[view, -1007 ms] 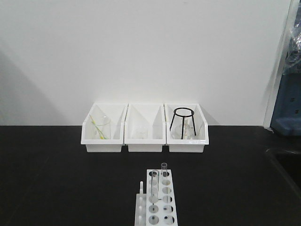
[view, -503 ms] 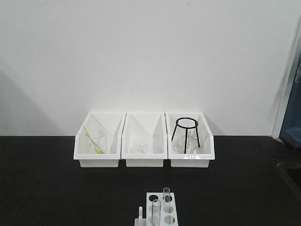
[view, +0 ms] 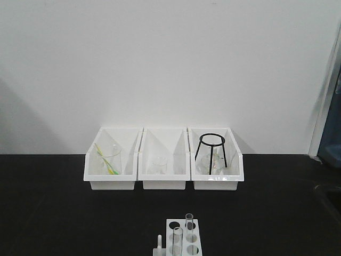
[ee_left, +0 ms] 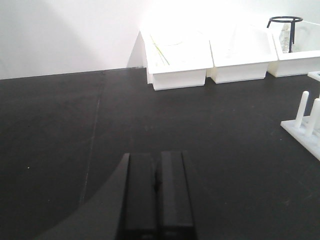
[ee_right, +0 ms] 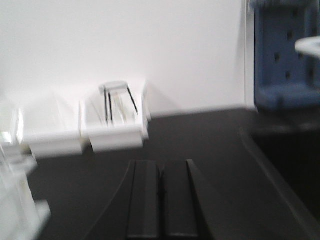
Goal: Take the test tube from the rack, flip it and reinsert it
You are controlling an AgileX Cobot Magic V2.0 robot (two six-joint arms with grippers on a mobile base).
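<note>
Since the view steadied, left gripper (ee_left: 157, 157): fingers together, empty
right gripper (ee_right: 161, 167): likewise
rack (view: 183, 230): unmoved, between them
test tube (view: 188, 223): upright, ungrasped

No words, numbers or signs can be read in any view. The white bins (view: 164, 184) have plain fronts. The rack (view: 181, 221) shows only holes, with no marks by them that can be made out. The blue thing (ee_right: 285, 50) at the side is too blurry to tell if it has any writing.
</note>
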